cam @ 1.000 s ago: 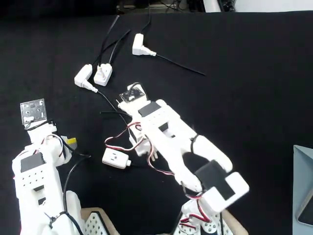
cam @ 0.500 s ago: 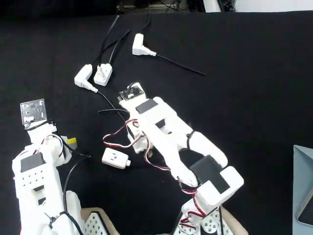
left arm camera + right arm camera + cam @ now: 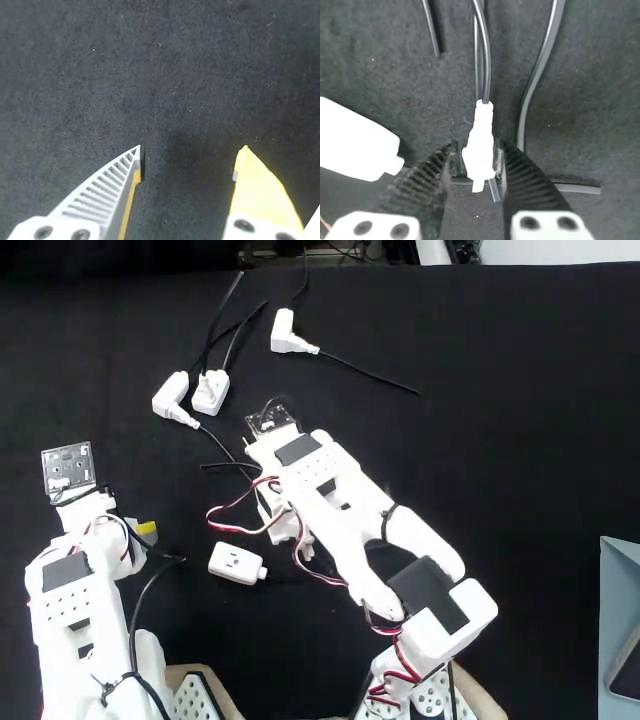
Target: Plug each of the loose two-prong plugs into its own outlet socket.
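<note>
- Right gripper (image 3: 475, 146) is part open around a small white plug (image 3: 481, 135), one black finger on each side of it.
- Plug sits upright between the fingers, with its thin black cord (image 3: 483, 60) running straight away from the gripper over the black cloth (image 3: 590, 75).
- In the high view this arm's wrist hangs beyond the white socket (image 3: 237, 563), on the side away from the arm bases, so the plug is near the socket but apart from it.
- A larger white body (image 3: 355, 145) lies just beside the gripper; I cannot tell which piece it is.
- Left gripper (image 3: 190, 165) is spread wide with nothing between its fingers, low over bare cloth, left of the socket.
- Three more white cord ends lie farther out past the socket: an angled one (image 3: 170, 396), a blocky one (image 3: 210, 392) touching or nearly touching it, and a third (image 3: 285, 332) farthest off.
- Grey bin (image 3: 620, 620) stands well to the right of the socket.
</note>
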Robot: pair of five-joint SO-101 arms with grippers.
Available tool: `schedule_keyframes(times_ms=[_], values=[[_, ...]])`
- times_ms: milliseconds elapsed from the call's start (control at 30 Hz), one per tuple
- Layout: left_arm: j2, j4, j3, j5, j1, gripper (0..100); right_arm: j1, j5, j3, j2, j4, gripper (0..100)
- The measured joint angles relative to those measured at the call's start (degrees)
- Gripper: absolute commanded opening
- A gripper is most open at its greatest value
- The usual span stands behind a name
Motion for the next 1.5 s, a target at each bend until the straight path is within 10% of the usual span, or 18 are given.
schedule_keyframes(times_ms=[600, 1100, 1500], values=[[0.00, -0.18, 0.79, 0.00, 0.00, 29, 0.00, -2.11, -1.41, 3.43, 0.26, 1.1], [0.00, -0.18, -0.53, 0.00, 0.00, 29, 0.00, 2.29, -1.23, -32.00, 10.81, 1.1], [-6.51, 8.35, -11.08, 3.96, 4.57, 29, -0.97, 6.51, 16.97, -46.86, -8.79, 1.1]])
